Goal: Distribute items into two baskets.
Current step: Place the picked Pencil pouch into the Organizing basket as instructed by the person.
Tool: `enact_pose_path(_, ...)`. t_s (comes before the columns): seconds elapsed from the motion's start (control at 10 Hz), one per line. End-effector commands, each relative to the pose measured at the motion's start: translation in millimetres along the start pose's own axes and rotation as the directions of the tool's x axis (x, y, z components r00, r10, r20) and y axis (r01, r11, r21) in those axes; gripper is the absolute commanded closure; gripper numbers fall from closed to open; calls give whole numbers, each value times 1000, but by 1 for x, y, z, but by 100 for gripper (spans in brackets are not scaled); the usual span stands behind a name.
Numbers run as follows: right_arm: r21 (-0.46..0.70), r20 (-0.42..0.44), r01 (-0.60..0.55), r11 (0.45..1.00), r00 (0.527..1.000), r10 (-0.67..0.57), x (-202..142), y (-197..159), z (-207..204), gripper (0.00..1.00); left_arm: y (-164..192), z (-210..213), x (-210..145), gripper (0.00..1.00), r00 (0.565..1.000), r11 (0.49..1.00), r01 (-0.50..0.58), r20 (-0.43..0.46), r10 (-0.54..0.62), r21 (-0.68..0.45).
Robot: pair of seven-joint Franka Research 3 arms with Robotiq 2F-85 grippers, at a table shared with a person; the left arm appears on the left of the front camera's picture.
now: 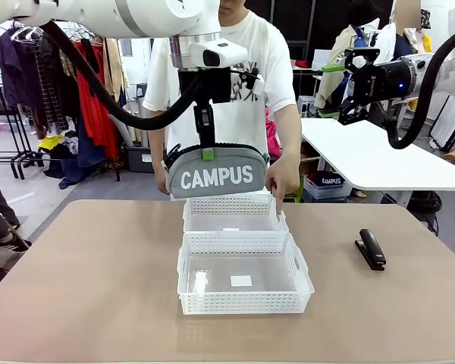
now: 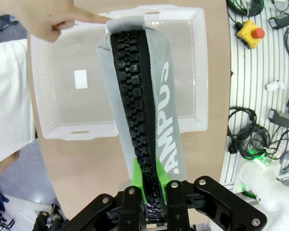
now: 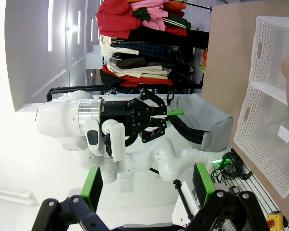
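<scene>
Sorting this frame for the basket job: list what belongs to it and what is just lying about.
Job: pouch, held by the left end effector; stapler; near basket; far basket.

Lying about: hanging clothes; white table; cables; stop button.

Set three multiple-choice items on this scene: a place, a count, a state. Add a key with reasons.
1. Where is the stapler? A in a basket; B on the table; C in a gripper.
2. How many baskets are there? A one; B three; C two.
3. The left gripper is: A shut on the pouch; B open; C shut on the stapler.
Key: 1 B, it lies right of the baskets; 2 C, a near basket and a far basket; 3 A, it grips the pouch's top.
</scene>
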State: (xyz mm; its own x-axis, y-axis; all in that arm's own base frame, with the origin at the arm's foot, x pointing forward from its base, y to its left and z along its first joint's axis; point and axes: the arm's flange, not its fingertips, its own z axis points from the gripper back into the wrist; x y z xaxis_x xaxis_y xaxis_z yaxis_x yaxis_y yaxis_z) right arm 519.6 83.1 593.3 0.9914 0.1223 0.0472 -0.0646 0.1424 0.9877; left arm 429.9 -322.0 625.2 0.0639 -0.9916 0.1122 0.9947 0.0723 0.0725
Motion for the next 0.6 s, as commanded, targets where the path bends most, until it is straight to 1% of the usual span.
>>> enact_pose_path(0.0, -14, -5, -6, 1000, 1000, 6, 0, 2, 1, 0, -1, 3, -1, 100, 1000, 1000, 3, -4, -3, 10)
enact_pose_path(0.5, -14, -5, -6, 1000, 1000, 6, 0, 2, 1, 0, -1, 3, -1, 100, 1000, 1000, 3, -4, -3, 10)
